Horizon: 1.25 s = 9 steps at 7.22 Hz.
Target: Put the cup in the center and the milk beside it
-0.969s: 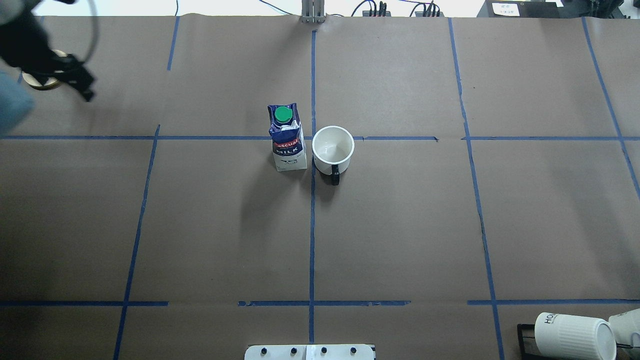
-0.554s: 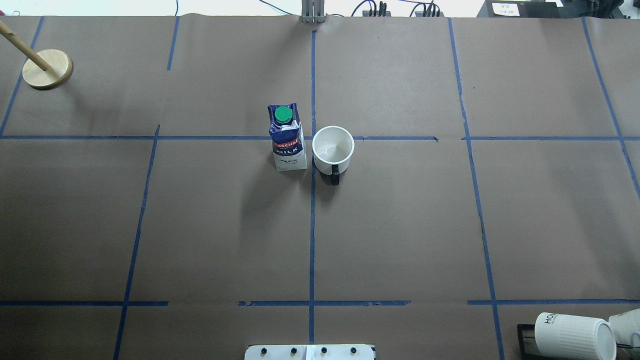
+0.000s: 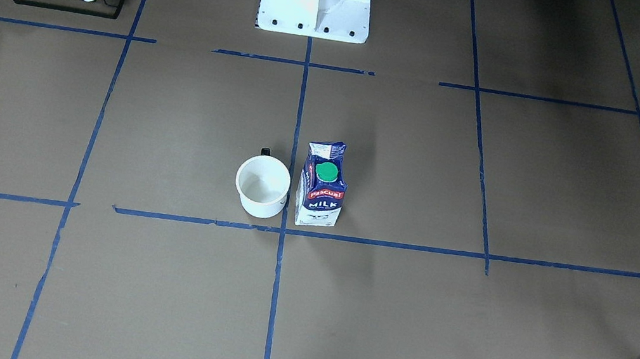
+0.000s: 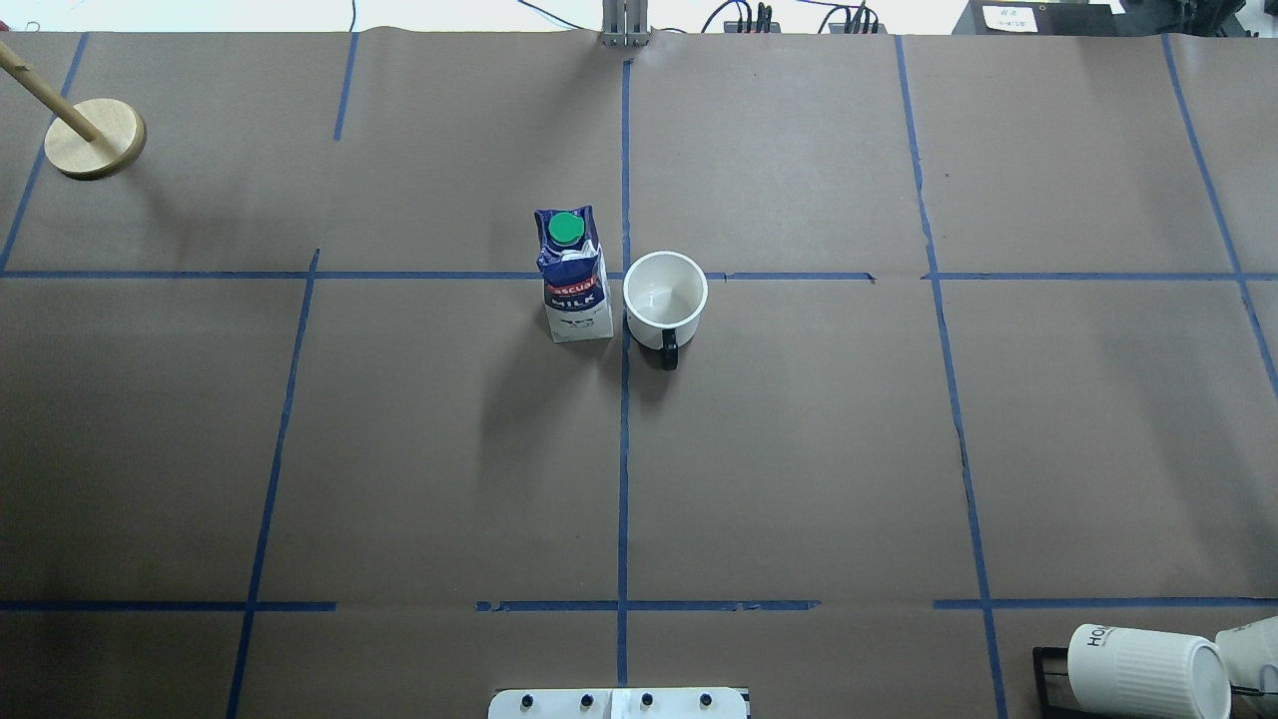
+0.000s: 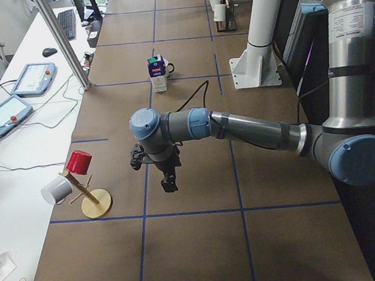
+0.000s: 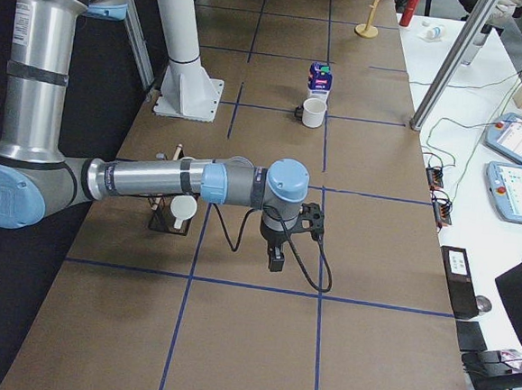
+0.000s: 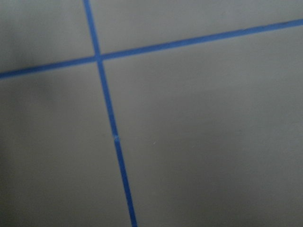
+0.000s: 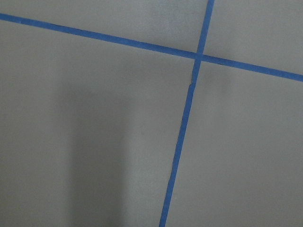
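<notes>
Brown paper covered the worktop (image 4: 799,449), gridded w/ blue tape; operators' desks w/ pendants ran alongside. The cup (image 4: 665,290) stood upright, mouth up, just on the robot's right of the center (image 4: 625,276) crossing. Its rim overlapped the horizontal tape and its handle pointed toward the robot. It wasn't dead on the cross, but prob. as near as it could get w/ the milk (image 4: 576,290) sharing the spot. The milk stood upright, green cap up, just beside the cup on the robot's left. The vertical tape ran btwn them, w/ a narrow gap showing; couldn't tell whether the bases touched. The pair straddling the line read as deliberate: cup at the middle, carton as neighbour, per the task. Judged both placements done.

The left claw (image 5: 169,185) hung fingers-down over bare paper near the wooden cup stand (image 5: 96,204), well apart from the pair. It showed only in the side cam, so couldn't tell if it was spread or pressed together. Its wrist cam showed paper & tape only. The right claw (image 6: 276,261) hung likewise at the opposite end, near the mug rack (image 3: 64,7); its state couldn't be told either. Standing that far off made sense: no risk of clipping the tall carton.
</notes>
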Available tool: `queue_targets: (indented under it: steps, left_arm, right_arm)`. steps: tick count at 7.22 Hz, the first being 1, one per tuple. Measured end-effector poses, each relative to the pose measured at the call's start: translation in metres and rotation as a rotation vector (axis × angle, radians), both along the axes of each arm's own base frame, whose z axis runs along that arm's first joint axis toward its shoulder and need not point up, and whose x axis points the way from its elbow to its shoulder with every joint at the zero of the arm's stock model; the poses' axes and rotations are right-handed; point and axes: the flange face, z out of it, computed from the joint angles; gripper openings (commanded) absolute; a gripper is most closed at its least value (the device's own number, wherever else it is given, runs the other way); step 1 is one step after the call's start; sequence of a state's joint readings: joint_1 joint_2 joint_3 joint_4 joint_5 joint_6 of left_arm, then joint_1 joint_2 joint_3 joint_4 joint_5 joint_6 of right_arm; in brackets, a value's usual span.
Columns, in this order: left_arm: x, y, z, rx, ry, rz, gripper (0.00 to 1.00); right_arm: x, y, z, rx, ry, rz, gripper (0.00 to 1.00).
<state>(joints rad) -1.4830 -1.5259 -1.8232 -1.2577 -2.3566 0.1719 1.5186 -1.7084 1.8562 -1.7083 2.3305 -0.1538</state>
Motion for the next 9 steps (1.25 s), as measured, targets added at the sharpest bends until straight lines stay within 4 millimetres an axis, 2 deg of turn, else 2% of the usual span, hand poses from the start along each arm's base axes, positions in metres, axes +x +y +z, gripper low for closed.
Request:
queue_targets:
  steps: [2,3,7,9]
  left_arm:
    - [-0.014,0.033,0.034,0.034,0.006,-0.002,1.0]
    - [-0.016,0.041,0.043,0.05,0.006,-0.005,1.0]
    - [-0.017,0.042,0.042,0.083,0.001,-0.007,1.0]
    - [-0.018,0.04,0.038,0.095,-0.004,-0.008,1.0]
  right_arm:
    - [0.0,0.0,0.0,-0.001,0.0,0.0,1.0]
    - [0.0,0.0,0.0,-0.001,0.0,0.0,1.0]
    - [0.0,0.004,0.005,-0.007,-0.001,-0.004,1.0]
    - [0.014,0.019,0.019,-0.044,-0.01,0.031,1.0]
